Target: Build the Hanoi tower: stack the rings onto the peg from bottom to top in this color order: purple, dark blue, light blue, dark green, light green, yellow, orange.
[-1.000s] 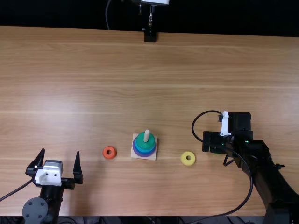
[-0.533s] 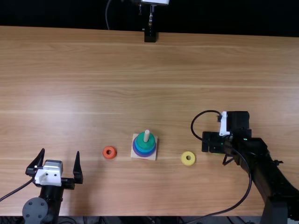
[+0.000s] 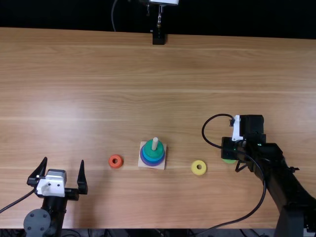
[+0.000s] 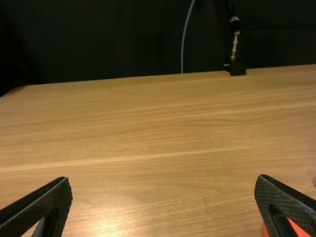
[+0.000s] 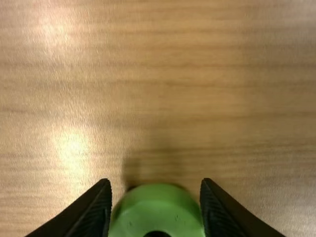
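Light green ring sits clasped in the right pincer.

The table looked like pale, grained wood, smooth, with a soft gloss where light pooled. The light green ring had a smooth, faintly shiny skin, marked by small flecks; the yellow ring and orange ring looked smooth and more matt. The peg and square base resembled pale wood. On the left gripper, the jaws had matt black faces with a fine, rough texture. Beyond stood a shiny metal rod against a dull, dark backdrop.
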